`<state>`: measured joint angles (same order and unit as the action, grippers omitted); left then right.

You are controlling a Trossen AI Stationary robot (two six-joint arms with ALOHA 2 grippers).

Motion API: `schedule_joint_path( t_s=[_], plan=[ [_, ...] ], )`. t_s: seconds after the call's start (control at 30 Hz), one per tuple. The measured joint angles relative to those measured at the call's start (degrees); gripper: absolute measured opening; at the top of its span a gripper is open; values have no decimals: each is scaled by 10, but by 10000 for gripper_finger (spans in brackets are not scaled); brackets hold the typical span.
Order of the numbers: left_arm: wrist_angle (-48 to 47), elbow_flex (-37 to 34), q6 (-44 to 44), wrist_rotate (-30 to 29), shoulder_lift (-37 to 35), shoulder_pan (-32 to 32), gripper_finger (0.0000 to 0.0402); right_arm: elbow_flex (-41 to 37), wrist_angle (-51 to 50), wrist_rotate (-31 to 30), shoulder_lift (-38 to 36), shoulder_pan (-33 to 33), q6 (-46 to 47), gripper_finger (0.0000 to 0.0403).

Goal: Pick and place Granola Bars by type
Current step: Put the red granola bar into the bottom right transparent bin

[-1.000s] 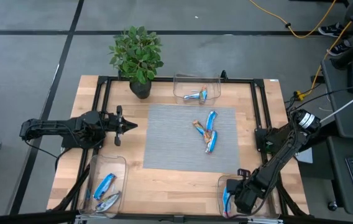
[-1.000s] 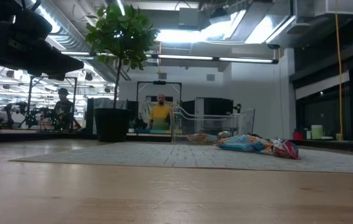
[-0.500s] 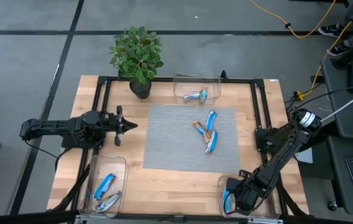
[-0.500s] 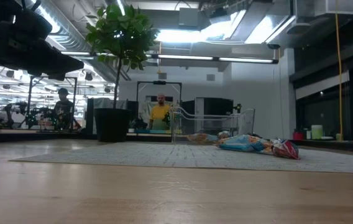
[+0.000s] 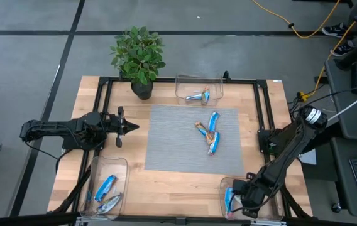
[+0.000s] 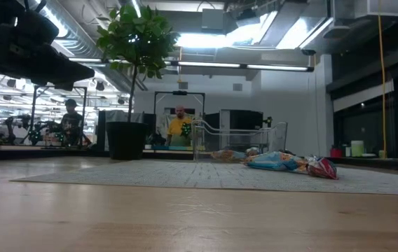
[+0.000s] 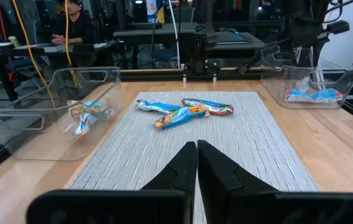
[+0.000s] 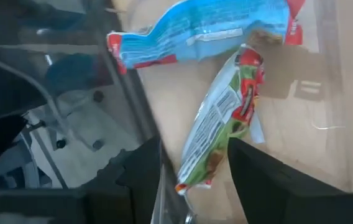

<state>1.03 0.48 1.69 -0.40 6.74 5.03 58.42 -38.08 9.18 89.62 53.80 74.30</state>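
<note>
Right arm's elbow has swung a little outward since the earlier frame, and its gripper (image 5: 244, 202) sits a touch differently over the clear bin (image 5: 225, 184) at the near right corner of the surface (image 5: 185, 182); nothing else has moved. From where I sit, the right wrist view shows its jaws apart, with a green-and-red bar (image 8: 223, 121) lying loose between them on the bin floor, just beside a blue bar (image 8: 204, 28).

I see the left gripper (image 5: 120, 126) hovering at the left edge of the grey mat (image 5: 172, 141), jaws pressed together and holding nothing.

Three Granola Bars (image 5: 210, 133) lie crossed on the mat, right of its middle. Beyond the mat's far edge a second clear bin (image 5: 181, 81) holds bars, with a potted plant (image 5: 138, 58) to its left. A third bin (image 5: 97, 164) near the mat's near left corner holds a blue bar and a silver one.
</note>
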Motion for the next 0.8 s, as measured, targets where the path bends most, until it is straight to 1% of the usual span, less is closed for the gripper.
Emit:
schedule_joint_path(
  t_s=[0.07,0.17,0.33,0.43,0.57,0.7,0.8],
  plan=[
    [0,0,0,0,0,0,8,12,-12,-5,-9,0,-10,188],
    [0,0,0,0,0,0,12,39,-44,-27,-24,-3,-26,188],
    [0,0,0,0,0,0,11,113,-159,-75,-30,-13,-77,188],
    [0,0,0,0,0,0,7,157,-241,-111,-30,-24,-118,188],
    [0,0,0,0,0,0,7,209,-322,-170,-30,-44,-181,188],
    [0,0,0,0,0,0,11,249,-378,-230,-30,-77,-246,188],
    [0,0,0,0,0,0,13,267,-394,-254,-30,-109,-306,188]
  ],
)
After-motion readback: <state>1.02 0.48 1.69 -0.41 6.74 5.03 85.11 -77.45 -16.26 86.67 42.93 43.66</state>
